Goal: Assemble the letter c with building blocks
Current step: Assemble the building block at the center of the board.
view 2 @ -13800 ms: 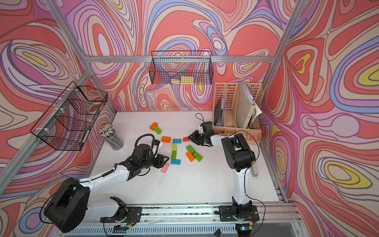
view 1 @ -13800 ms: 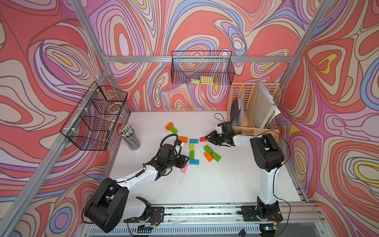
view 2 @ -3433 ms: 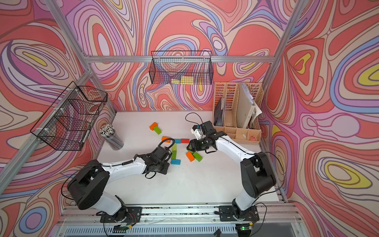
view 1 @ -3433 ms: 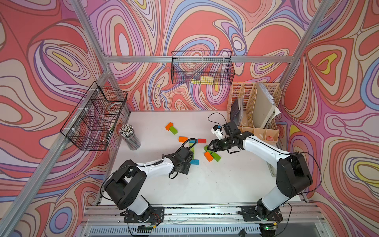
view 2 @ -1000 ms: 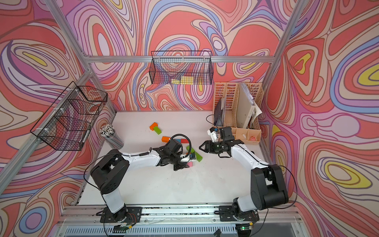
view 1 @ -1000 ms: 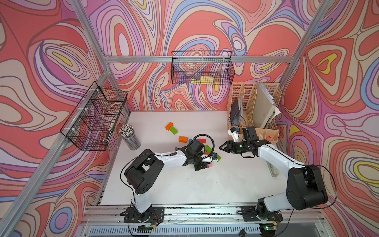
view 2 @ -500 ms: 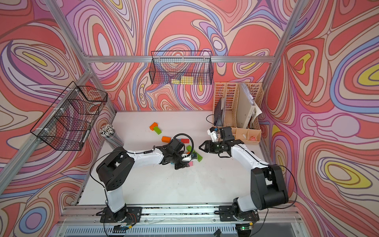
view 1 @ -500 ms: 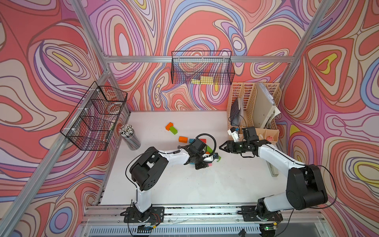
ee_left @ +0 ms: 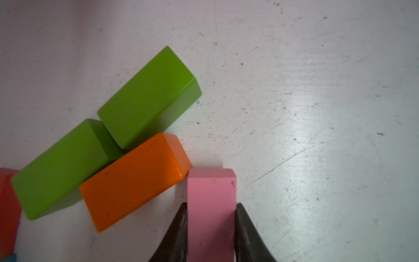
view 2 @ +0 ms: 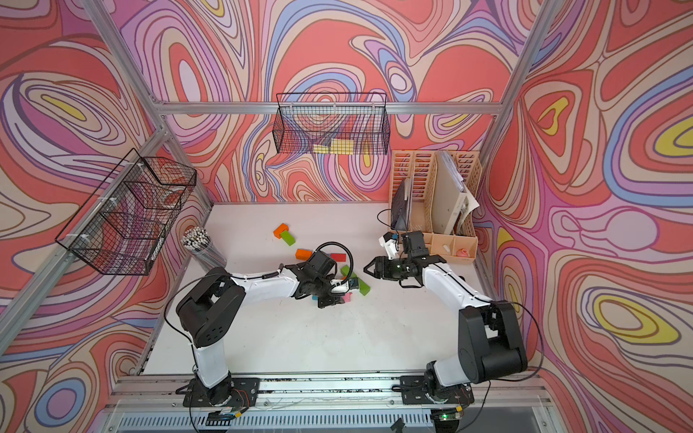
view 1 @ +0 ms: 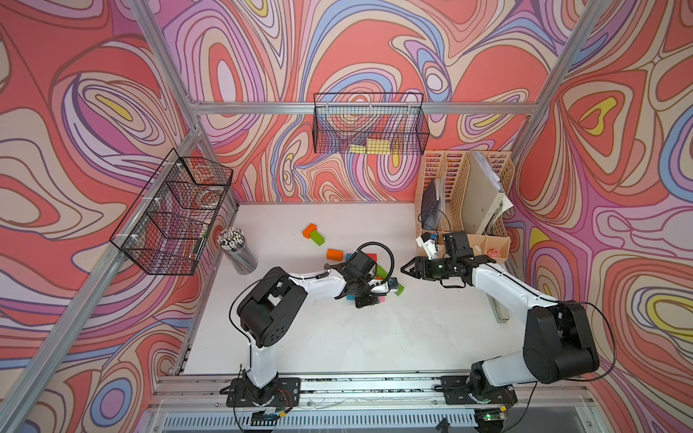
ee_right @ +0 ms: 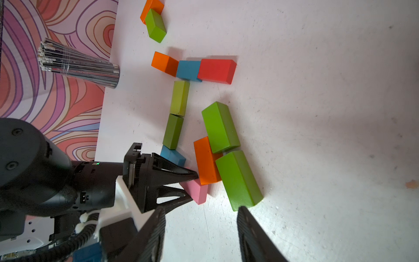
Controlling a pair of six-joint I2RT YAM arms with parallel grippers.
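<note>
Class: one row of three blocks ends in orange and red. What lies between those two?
A blue block, touching the orange block and the red block, seen clearly in the right wrist view.

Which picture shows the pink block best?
The left wrist view: the pink block is close up, clamped between the jaws. The right wrist view shows it smaller, partly behind the left gripper. In both top views only a pink sliver shows.
</note>
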